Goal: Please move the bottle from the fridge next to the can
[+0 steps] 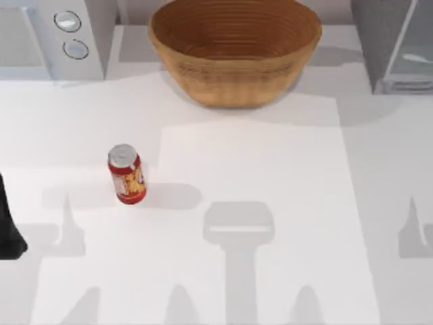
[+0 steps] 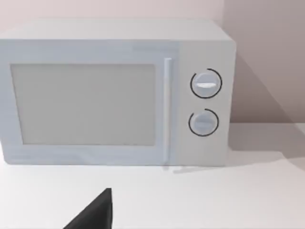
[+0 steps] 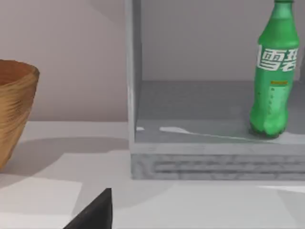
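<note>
Green translucent plastic, so I'd judge the bottle (image 3: 274, 76) light, thin-walled and a bit slick; squeeze too hard and it will dent, too soft and it slides. It stands upright on the floor of the fridge (image 3: 200, 143), door open, ahead of my right jaws and off to one side in the right wrist view, well apart from them. The right wrist view catches only a dark sliver of my right arm, so I cannot tell whether those jaws are open or closed.

Best hold, I think: across the straight body at the pale label band, below the shoulder taper. Cap and neck are narrow, and a tall bottle would swing from there. Low grip risks scraping the fridge floor lip.

Red can (image 1: 126, 174) stands upright on the white surface (image 1: 270, 169), left of centre in the top view, far from the fridge (image 1: 396, 44) at the back right corner. Wicker basket (image 1: 234, 49) sits between them at the back.

My left arm (image 1: 9, 227) is parked at the left edge, facing the white microwave (image 2: 114, 93); its jaws' state I cannot tell either.

Nothing gripped yet, as far as I can judge.
</note>
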